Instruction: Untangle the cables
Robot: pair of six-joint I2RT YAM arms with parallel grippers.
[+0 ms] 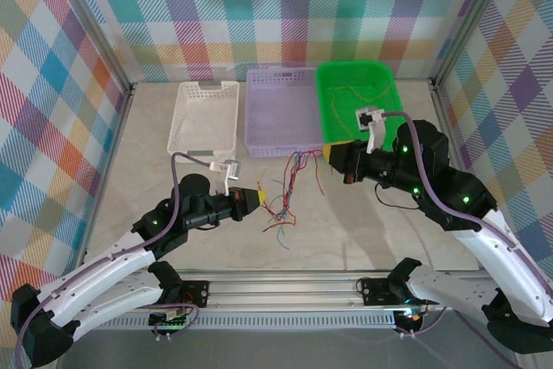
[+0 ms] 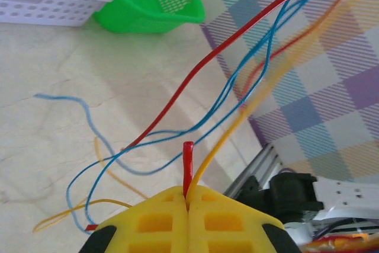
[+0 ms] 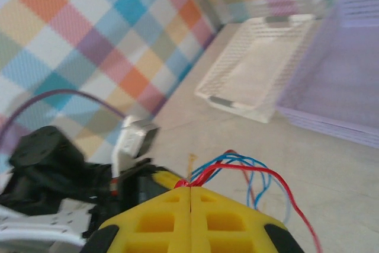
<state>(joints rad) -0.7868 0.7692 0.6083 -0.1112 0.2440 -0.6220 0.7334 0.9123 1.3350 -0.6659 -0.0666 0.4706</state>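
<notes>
Two grippers are both pinching the cables [image 1: 283, 189] in the top external view. The bunch is hanging as a loose tangle over the table [image 1: 363, 231] between the left gripper [image 1: 257, 199] and the right gripper [image 1: 327, 155], just in front of the purple basket [image 1: 281, 118], long axis running near-left to far-right. Strands are too thin to trace there, and pad contact is blurring out. One olive strand [image 1: 339, 97] is lying apart in the green basket [image 1: 324, 110]; the white basket [image 1: 205, 118] is sitting left of the purple one. Left wrist view is resolving the pinch: yellow pads pressed together on a red and a yellow strand, a red stub poking up from the seam, and red, blue and yellow lines running up-right, far ends cut off by the frame. Right wrist view, blurry, is showing that gripper's pads closed on red and blue strands looping right and down off the bottom edge.
</notes>
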